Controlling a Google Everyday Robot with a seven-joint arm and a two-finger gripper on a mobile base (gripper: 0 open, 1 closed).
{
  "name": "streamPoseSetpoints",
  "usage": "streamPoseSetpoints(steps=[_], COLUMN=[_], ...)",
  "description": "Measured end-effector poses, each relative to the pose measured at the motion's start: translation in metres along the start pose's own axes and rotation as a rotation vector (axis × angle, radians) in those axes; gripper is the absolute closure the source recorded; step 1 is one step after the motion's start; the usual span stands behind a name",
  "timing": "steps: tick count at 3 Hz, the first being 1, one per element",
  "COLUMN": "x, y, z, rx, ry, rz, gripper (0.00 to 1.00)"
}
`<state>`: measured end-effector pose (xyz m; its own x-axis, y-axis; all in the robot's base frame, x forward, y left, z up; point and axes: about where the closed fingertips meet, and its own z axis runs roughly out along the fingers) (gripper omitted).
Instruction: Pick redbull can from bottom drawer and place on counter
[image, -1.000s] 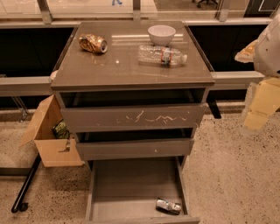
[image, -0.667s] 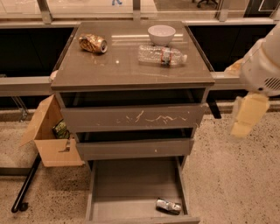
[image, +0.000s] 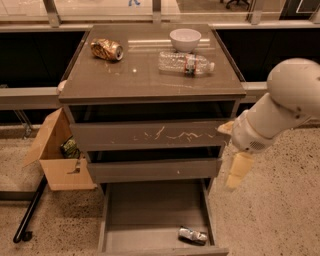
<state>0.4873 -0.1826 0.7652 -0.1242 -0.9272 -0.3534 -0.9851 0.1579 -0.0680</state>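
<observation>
The redbull can (image: 193, 235) lies on its side in the open bottom drawer (image: 145, 215), near the front right corner. The counter (image: 145, 70) is the glossy grey-brown top of the cabinet. My arm reaches in from the right, and my gripper (image: 237, 172), pale yellow and pointing down, hangs just right of the cabinet beside the middle drawer, above and to the right of the can. It holds nothing that I can see.
On the counter lie a gold-brown dented can (image: 107, 49), a white bowl (image: 185, 39) and a clear plastic bottle (image: 186, 62) on its side. An open cardboard box (image: 57, 160) stands left of the cabinet. A black table leg stands on the speckled floor.
My arm and gripper have moved left and down, from beside the counter's right edge to the right side of the drawers. The can has not moved.
</observation>
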Motion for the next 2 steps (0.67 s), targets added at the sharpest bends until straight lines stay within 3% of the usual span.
streamPoseSetpoints(steps=[1, 2], x=[0.0085, 0.0090], y=[0.0019, 0.0022], z=[0.0784, 0.0795], rx=[-0.086, -0.089], ry=[-0.064, -0.064], rz=[0.024, 0.025], gripper=[0.00, 0.00])
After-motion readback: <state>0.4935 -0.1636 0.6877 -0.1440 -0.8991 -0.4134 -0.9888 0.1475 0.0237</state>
